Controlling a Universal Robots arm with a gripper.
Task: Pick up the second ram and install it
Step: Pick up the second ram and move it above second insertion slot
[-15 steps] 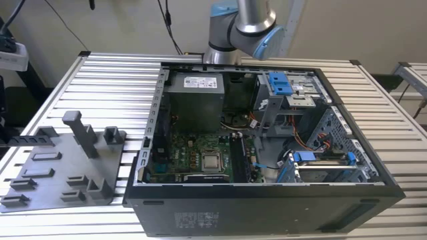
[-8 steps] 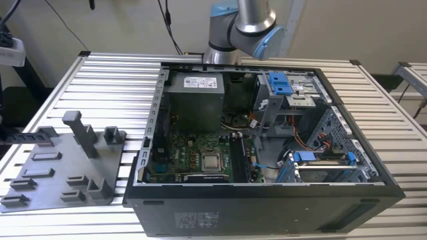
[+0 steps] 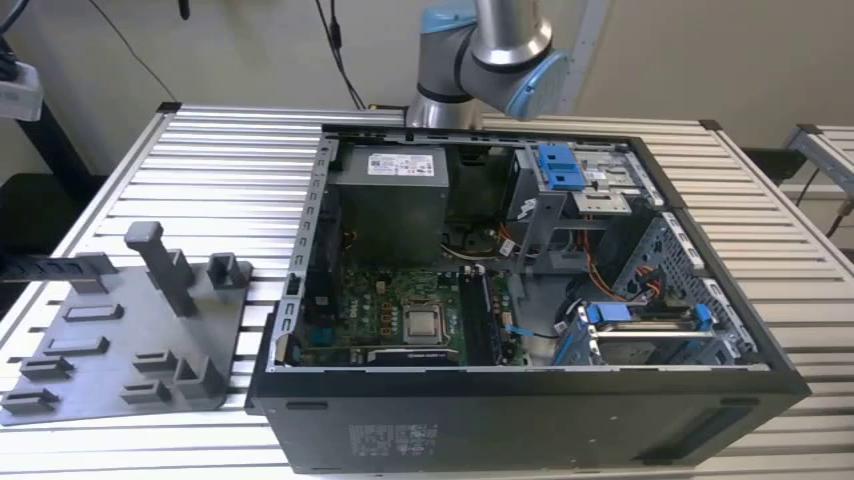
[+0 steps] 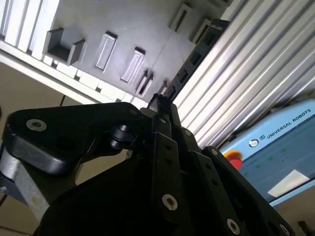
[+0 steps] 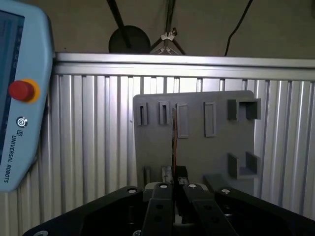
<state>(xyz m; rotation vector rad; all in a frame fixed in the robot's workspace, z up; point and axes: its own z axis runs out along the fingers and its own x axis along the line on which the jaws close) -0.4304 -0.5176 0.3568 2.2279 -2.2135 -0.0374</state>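
Gripper (image 5: 175, 184) is clenched on the second ram (image 5: 173, 140), held edge-on over grey fixture tray (image 5: 216, 147); open PC case (image 3: 534, 420) holds motherboard (image 3: 380, 300) w/ CPU (image 3: 424, 323) and blue drive clips (image 3: 561, 165).

A: What is set on the slatted table (image 3: 200, 140)?
B: The fixture tray (image 3: 120, 340) is placed at the exterior view's left, the computer case (image 3: 534, 420) just beside it on the right; the arm (image 3: 487, 55) is seen behind the case
A: And in the first wrist view?
B: The second ram (image 5: 173, 137) is held in the gripper (image 5: 175, 184), in front of the tray
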